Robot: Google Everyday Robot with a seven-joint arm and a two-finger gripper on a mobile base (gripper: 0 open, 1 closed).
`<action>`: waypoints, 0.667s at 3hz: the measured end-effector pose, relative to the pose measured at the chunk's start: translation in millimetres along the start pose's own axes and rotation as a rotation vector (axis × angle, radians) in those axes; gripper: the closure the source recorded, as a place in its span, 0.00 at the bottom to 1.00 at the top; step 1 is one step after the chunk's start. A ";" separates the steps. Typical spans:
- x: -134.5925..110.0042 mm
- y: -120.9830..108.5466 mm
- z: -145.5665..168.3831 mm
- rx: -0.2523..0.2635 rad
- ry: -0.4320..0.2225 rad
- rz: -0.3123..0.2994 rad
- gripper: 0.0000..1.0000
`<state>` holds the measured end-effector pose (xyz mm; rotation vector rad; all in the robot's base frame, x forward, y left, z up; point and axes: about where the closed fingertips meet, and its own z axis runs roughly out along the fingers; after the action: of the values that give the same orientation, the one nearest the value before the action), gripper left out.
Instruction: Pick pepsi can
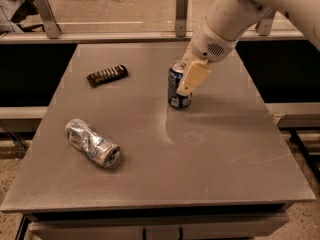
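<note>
The pepsi can (pixel 175 88) is dark blue with a silver top and stands upright on the grey table (pixel 210 154), right of the middle towards the back. My gripper (pixel 190 84) comes down from the upper right on the white arm and sits at the can's right side, overlapping it. A cream part of the gripper covers the can's upper right. The can rests on the table.
A crushed silver-and-blue can (pixel 92 142) lies at the front left. A flat dark snack bar (pixel 107 75) lies at the back left. A rail with metal posts (pixel 182 14) runs behind the table. Dark gaps drop off at both sides.
</note>
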<state>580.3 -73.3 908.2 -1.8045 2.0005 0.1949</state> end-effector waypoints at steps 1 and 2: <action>-2.9 0.9 -3.4 -0.018 -0.040 0.007 0.65; -19.9 7.9 -29.9 -0.010 -0.091 -0.021 0.88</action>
<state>567.0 -65.6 941.6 -1.7893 1.9199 0.2756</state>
